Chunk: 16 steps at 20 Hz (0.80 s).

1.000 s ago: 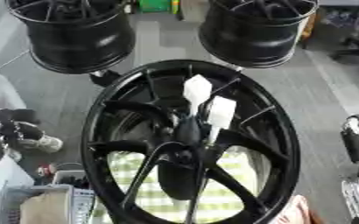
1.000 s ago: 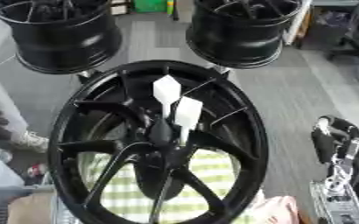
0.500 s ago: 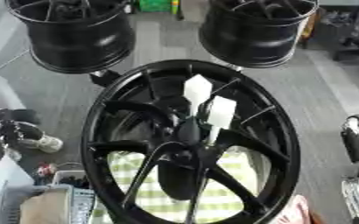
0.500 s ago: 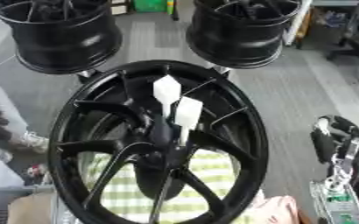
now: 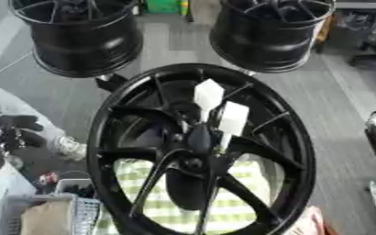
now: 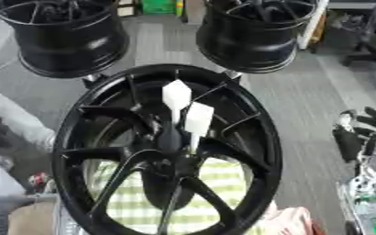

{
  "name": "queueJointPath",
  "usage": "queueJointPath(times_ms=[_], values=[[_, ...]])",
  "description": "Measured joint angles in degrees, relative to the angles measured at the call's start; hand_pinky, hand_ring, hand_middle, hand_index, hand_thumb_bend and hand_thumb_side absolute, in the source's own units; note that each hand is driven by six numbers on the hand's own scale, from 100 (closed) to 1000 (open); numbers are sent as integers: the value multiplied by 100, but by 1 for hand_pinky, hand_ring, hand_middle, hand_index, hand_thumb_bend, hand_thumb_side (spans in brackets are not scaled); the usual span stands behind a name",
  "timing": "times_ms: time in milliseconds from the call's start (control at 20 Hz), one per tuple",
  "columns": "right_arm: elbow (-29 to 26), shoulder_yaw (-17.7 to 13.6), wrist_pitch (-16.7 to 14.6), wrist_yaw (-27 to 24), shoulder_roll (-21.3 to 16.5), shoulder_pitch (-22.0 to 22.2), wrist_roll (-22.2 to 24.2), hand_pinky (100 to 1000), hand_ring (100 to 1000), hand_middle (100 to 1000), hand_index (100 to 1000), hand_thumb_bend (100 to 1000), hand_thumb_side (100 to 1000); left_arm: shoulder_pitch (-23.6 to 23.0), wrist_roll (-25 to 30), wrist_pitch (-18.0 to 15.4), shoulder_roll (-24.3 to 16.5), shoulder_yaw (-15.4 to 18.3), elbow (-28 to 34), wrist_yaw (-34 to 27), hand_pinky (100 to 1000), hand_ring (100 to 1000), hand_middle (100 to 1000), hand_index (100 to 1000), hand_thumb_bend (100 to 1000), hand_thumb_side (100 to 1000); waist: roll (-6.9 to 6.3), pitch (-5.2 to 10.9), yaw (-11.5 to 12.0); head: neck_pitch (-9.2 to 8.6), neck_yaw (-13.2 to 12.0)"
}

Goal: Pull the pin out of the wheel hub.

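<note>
R robot hand (image 6: 360, 133) at right edge, low, fingers up, relaxed. L robot hand partly seen at left edge.

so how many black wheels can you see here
3: one big wheel up close in the middle with two white pins at its hub, one at upper left, one at upper right. Others may be out of frame.

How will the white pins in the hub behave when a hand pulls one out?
Each white pin has a chunky, cube-like head on a thin stem, so it probably gives fingers a flat face to pinch. It looks like light plastic, likely rigid. The stems sit in the hub between black spokes, so a sideways pull may bind; pulling along the stem seems safer.
</note>
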<state>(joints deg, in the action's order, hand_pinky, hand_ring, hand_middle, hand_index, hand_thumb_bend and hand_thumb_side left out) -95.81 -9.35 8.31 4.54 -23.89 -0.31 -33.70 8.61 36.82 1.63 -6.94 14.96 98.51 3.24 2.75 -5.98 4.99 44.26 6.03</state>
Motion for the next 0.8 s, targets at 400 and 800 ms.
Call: queueJointPath(times_ms=[400,800], values=[[-958,588,521,303,-1863,-584,1925,685,697,794,906,100,356,-6,30,-11,-4,-35,0,0,685,623,639,775,100,901,18,30,15,0,-30],[-1717,1370,663,174,-3141,-1615,4076,734,744,847,946,100,429,-28,70,-37,-15,-77,-6,0,685,624,640,775,100,903,58,72,45,0,-21]])
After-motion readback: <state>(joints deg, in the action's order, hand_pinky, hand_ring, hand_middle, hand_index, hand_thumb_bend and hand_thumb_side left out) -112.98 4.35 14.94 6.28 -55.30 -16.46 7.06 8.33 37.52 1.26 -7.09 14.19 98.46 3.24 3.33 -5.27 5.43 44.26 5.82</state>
